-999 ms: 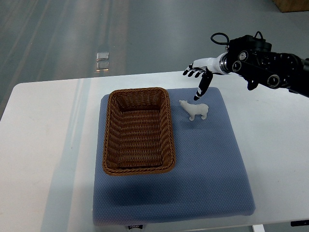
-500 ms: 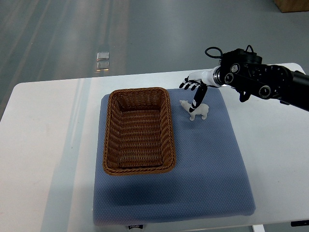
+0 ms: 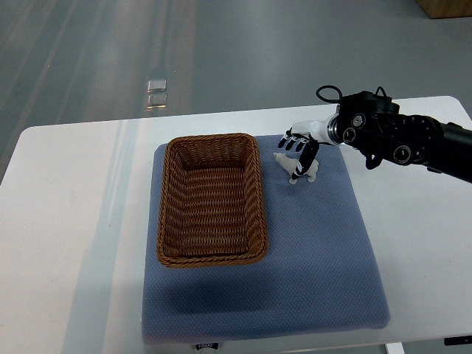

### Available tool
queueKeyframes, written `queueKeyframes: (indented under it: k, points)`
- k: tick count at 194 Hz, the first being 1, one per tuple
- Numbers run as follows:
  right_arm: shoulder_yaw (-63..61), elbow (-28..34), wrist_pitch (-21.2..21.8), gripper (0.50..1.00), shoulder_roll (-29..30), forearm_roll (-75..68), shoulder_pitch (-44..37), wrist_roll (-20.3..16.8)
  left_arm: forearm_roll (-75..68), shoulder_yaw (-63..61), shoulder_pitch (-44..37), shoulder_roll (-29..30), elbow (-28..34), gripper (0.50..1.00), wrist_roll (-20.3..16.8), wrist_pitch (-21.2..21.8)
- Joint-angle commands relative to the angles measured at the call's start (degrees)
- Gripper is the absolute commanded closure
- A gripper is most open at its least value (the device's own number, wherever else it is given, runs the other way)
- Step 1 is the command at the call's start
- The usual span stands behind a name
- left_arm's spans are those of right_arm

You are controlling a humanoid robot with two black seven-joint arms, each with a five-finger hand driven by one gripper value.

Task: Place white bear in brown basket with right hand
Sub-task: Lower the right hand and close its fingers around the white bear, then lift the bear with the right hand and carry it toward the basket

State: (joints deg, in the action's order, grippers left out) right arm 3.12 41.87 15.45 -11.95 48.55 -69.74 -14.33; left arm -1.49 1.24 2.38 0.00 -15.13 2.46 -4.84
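Note:
The white bear stands on the blue mat, just right of the brown basket's far right corner. My right hand reaches in from the right edge and hangs directly over the bear, its black-tipped fingers spread. One finger points down across the bear's middle and hides part of its body. The hand does not grip the bear. The wicker basket has nothing in it. No left arm shows.
The mat lies on a white table and carries both basket and bear. Grey floor lies beyond the table's far edge, with a small pale object on it.
My right hand has moved left and down, from above and behind the bear to right over it, with a finger now across its body. Bear and basket have not moved.

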Motion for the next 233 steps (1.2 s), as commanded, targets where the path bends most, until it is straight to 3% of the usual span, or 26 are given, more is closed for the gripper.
queueKeyframes:
  k: [1, 27, 53, 74, 145, 233]
  points:
    - [0.0, 0.6, 0.0, 0.652, 0.0, 0.1, 0.3, 0.0, 0.0, 0.1, 0.0, 0.0, 0.0, 0.500, 0.0, 0.0]
    - [0.0, 0.8, 0.0, 0.691, -0.1, 0.1, 0.5, 0.0, 0.0, 0.0, 0.0, 0.0, 0.1, 0.500, 0.0, 0.0]
    - [0.1, 1.2, 0.1, 0.844, -0.2, 0.1, 0.5, 0.0, 0.0, 0.0, 0.0, 0.0, 0.0, 0.500, 0.0, 0.0]
    - [0.1, 1.2, 0.0, 0.918, -0.4, 0.1, 0.5, 0.0, 0.0, 0.0, 0.0, 0.0, 0.1, 0.500, 0.0, 0.0]
    - [-0.1, 3.3, 0.0, 0.922, -3.9, 0.1, -1.0, 0.1, 0.0, 0.0, 0.0, 0.0, 0.1, 0.500, 0.0, 0.0]
    - [0.1, 14.2, 1.6, 0.922, -16.7, -0.9, -16.5, 0.1, 0.0, 0.0, 0.0, 0.0, -0.1, 0.500, 0.0, 0.0]
